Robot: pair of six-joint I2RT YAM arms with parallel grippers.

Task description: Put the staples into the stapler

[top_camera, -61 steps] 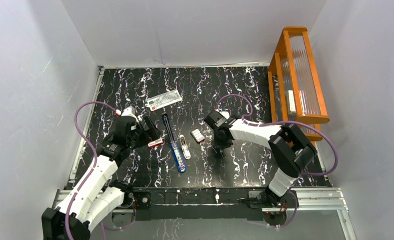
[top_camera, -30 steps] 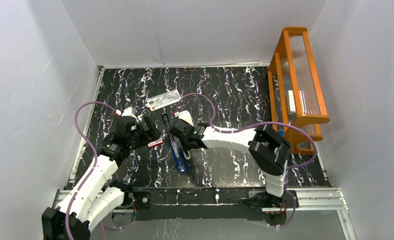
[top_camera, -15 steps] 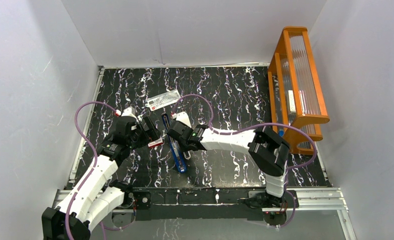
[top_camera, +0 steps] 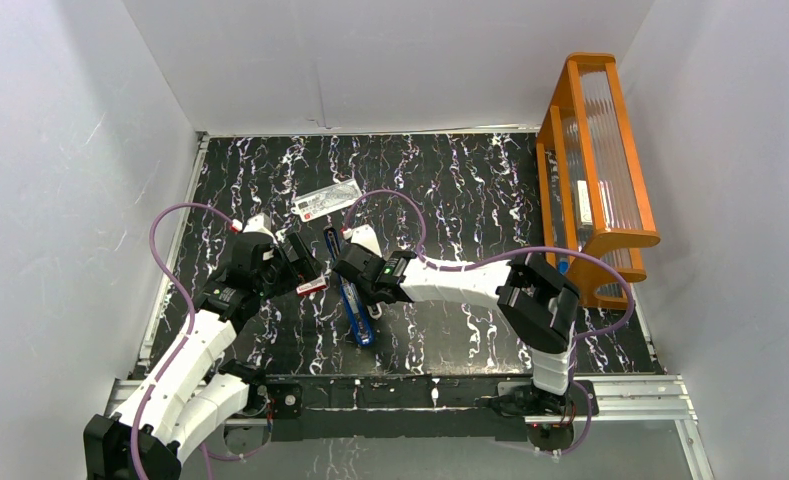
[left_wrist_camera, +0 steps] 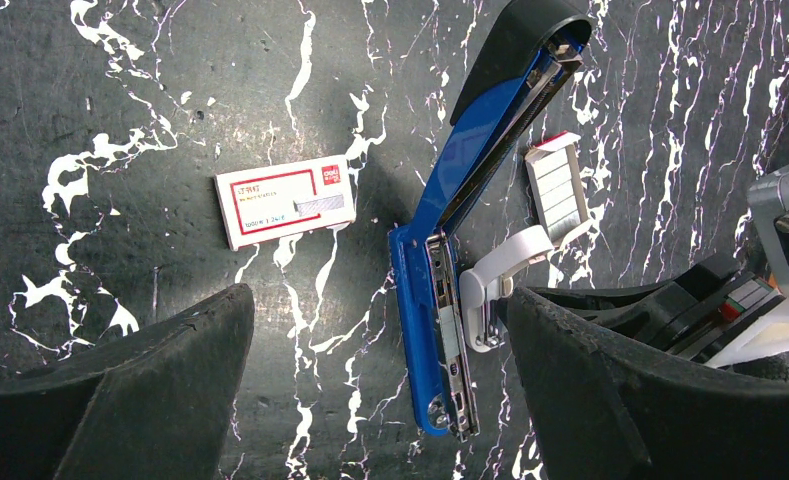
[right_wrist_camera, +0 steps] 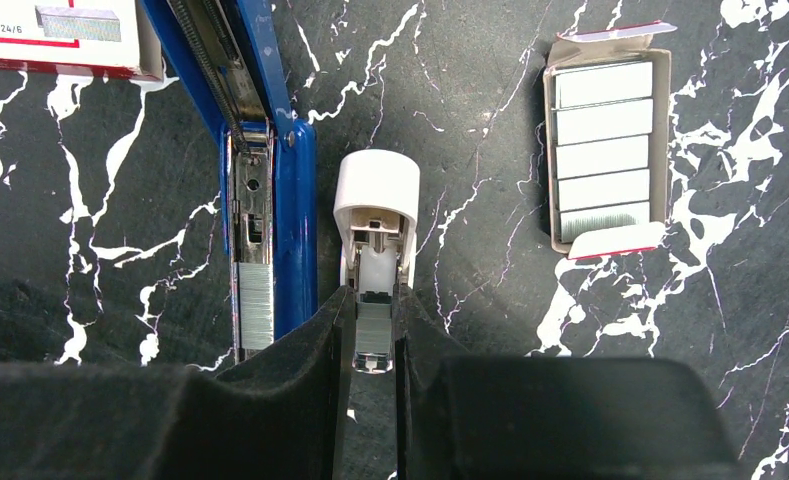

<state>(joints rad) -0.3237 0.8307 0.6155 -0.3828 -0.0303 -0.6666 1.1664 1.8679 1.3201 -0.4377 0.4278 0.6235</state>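
The blue stapler lies swung open on the table, the black cap of its raised arm at the far end. Its silver rail holds a strip of staples. The red-and-white sleeve lies left of it. The tray with rows of staples lies to the right. My right gripper holds a short strip of staples over the near end of a small white stapler-like piece, which lies beside the blue stapler. My left gripper is open and wide above the sleeve and stapler, holding nothing.
A flat clear packet with a white-and-red label lies at the back of the table. An orange wooden rack stands along the right side. White walls close in the table on three sides.
My right arm has swung left from the table's middle to the stapler and brought a strip of staples to the white piece. In the last half second it barely shifted. The left arm has not moved.
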